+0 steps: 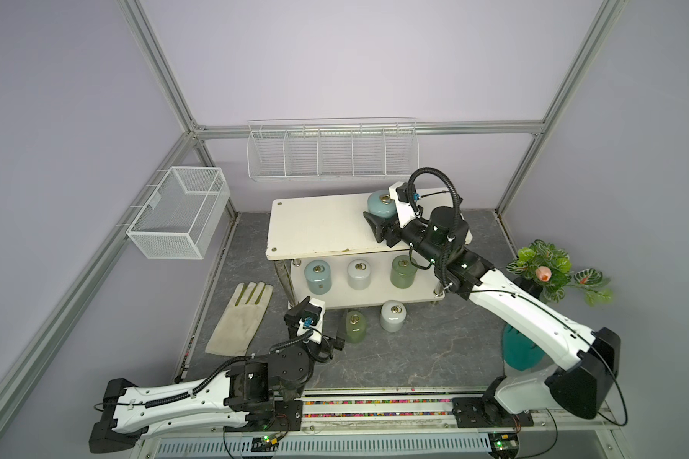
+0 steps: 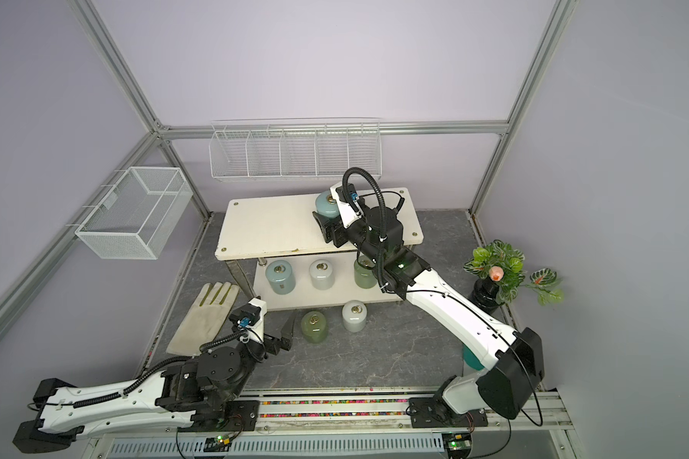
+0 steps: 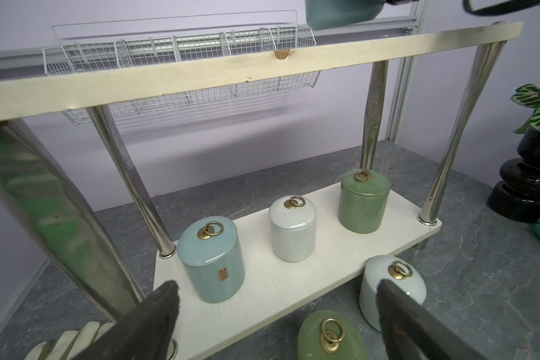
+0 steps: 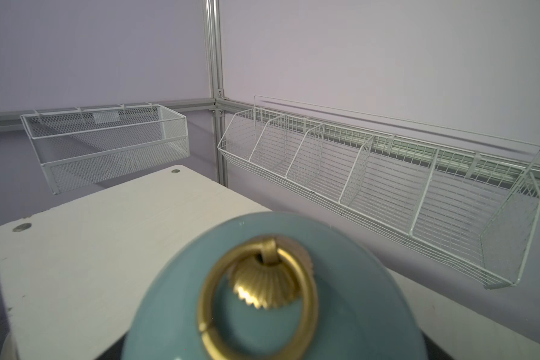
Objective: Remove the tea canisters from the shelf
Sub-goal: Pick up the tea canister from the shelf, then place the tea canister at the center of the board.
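Top views: pale blue glossy ceramic canister on cream 2-tier shelf's top board. Right fingers at it, grip unclear. 3 lower-tier canisters. 2 off-shelf canisters on grey tabletop.
Left wrist: left fingers spread wide, holding nothing.
Right wrist: blue lid close below.

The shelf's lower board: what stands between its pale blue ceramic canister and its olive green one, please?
A white glossy ceramic canister, touching neither; the left wrist view shows it.
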Tool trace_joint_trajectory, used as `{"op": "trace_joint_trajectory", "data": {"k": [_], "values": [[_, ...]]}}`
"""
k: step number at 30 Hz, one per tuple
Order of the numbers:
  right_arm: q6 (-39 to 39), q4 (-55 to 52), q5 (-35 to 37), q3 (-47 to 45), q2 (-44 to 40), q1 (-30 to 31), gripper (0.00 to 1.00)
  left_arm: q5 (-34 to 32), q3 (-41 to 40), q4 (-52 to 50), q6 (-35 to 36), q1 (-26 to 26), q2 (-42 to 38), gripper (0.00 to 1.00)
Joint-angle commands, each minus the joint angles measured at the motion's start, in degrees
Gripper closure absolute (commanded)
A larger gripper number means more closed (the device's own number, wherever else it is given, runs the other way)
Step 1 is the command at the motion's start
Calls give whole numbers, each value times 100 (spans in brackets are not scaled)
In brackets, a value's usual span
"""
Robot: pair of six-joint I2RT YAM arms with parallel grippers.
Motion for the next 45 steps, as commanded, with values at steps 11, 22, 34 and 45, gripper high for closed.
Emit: {"op": "trace_joint_trajectory", "data": {"k": [11, 22, 34, 45], "values": [[-232, 24, 421, -1136, -1705, 366, 37, 2659, 50, 223, -519, 974, -23, 0], [-69, -381, 807, -2370, -3000, 762, 37, 5594, 271, 78, -921, 2112, 56, 0], [642, -790, 1553, -4296, -4521, 1013, 37, 5975, 426, 476, -991, 2192, 572, 0], [1655, -461, 2195, -6377, -5883, 1022, 36, 6265, 514, 811, -1073, 2236, 1089, 0]]}}
